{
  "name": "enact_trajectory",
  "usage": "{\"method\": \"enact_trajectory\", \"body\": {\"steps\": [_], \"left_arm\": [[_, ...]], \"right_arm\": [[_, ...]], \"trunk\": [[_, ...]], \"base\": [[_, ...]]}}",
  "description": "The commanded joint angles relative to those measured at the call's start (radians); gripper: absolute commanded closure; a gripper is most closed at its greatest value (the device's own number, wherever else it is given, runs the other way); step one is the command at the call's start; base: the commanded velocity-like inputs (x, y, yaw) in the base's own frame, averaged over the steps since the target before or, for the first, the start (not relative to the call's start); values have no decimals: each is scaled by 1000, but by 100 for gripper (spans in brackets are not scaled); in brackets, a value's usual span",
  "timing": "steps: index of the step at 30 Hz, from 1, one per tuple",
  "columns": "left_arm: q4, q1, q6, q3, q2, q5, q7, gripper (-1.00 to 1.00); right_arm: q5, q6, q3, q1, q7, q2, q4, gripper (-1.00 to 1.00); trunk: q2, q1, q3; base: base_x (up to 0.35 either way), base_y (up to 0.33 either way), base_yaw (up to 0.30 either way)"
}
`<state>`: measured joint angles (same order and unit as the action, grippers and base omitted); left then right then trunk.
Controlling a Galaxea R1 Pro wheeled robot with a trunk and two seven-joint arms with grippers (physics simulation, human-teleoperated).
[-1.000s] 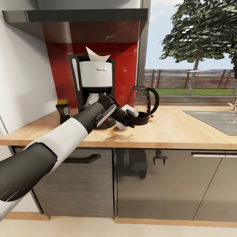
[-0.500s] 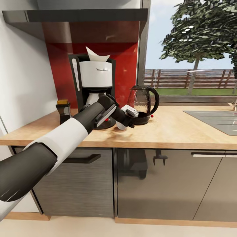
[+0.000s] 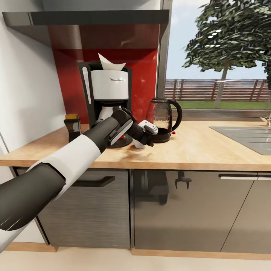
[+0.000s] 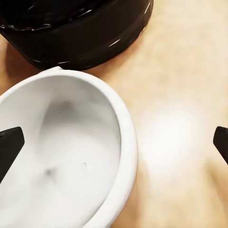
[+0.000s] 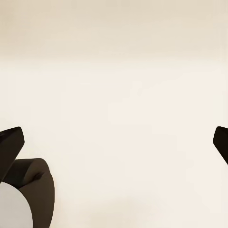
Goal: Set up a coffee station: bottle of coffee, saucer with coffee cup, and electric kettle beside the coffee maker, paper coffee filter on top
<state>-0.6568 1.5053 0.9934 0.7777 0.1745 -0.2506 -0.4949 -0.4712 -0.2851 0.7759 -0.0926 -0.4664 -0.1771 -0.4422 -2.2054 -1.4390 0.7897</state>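
Observation:
The coffee maker (image 3: 109,99) stands on the kitchen countertop (image 3: 210,148) with the paper coffee filter (image 3: 110,62) on top. The bottle of coffee (image 3: 72,127) is to its left and the electric kettle (image 3: 164,117) to its right. My left gripper (image 3: 145,138) reaches down between maker and kettle. In the left wrist view the left gripper (image 4: 114,145) is open, and the white coffee cup (image 4: 61,152) sits close to one fingertip (image 4: 9,147), beside the kettle's black base (image 4: 76,33). The saucer is hidden. My right gripper (image 5: 114,142) is open over pale floor.
A steel sink (image 3: 248,137) is set into the counter at the right. The dark kitchen shelf (image 3: 94,17) hangs above the coffee maker, with a red backsplash (image 3: 145,82) behind. A window (image 3: 222,56) is behind the kettle, and grey cabinet fronts (image 3: 180,210) are below.

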Motion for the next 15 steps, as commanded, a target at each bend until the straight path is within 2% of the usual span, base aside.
{"method": "enact_trajectory", "body": {"steps": [1, 5, 6, 15], "left_arm": [[0, 1, 4, 2, 0, -3, -1, -100], [0, 1, 4, 2, 0, -3, -1, -100], [0, 1, 4, 1, 0, -2, -1, 100], [-1, 1, 4, 2, 0, -3, -1, 100]], "right_arm": [[-10, -5, 8, 1, -6, 1, -1, -100], [-10, -5, 8, 1, -6, 1, -1, -100], [-10, -5, 8, 1, -6, 1, -1, -100], [-10, -5, 8, 1, -6, 1, -1, -100]], "trunk": [[0, 0, 1], [0, 0, 1], [0, 0, 1], [0, 0, 1]], "base": [[0, 0, 0], [0, 0, 0], [0, 0, 0], [0, 0, 0]]}}
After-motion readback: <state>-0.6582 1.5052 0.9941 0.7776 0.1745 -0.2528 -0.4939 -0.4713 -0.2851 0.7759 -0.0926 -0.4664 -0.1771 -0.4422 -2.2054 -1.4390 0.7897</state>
